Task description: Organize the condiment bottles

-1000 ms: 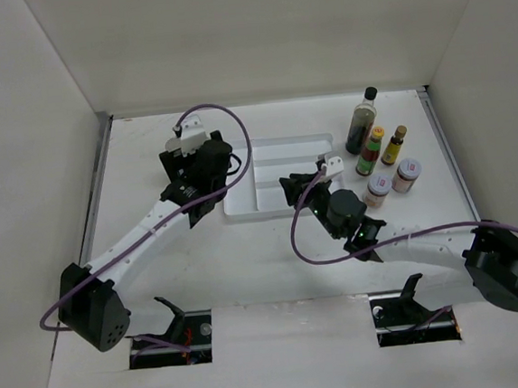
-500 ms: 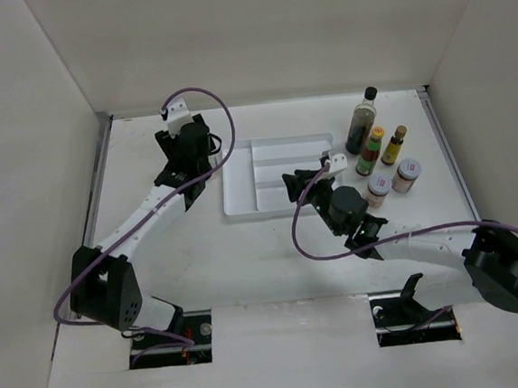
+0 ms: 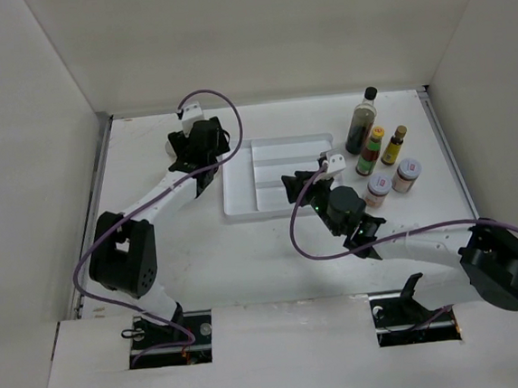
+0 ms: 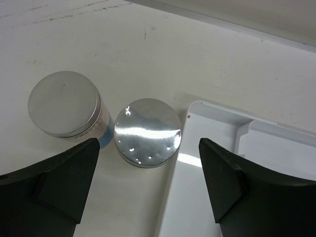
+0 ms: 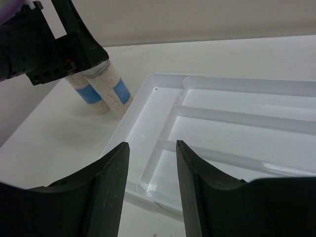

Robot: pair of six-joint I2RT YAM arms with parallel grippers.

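Grey metal lids are filling the left wrist view. The left claw [image 4: 148,142] is hanging over the shiny-lidded jar [image 4: 147,132] with its jaws standing well apart, one finger either side, gripping nothing. The dull-lidded jar [image 4: 64,103] is sitting just beside it, and the white tray [image 4: 217,111] rim is running close along the other side.

That's the bit that's worrying me. If the claw is going straight down from here, I'm guessing the left finger is clipping the dull-lidded jar and tipping it, or the right finger is catching the tray rim.

The right claw [image 5: 151,145] is hovering at the tray's right edge, jaws parted only a little and empty.

Counting up:
- two grey-lidded jars left of the tray
- one tall dark bottle [image 3: 362,123]
- one yellow-capped bottle [image 3: 371,152]
- one small yellow-labelled bottle [image 3: 395,147]
- two pinkish ones, a near pinkish jar [image 3: 378,189] and a far pinkish jar [image 3: 406,176], all on the right

Seven containers, one tray, and I'm seeing none in it.
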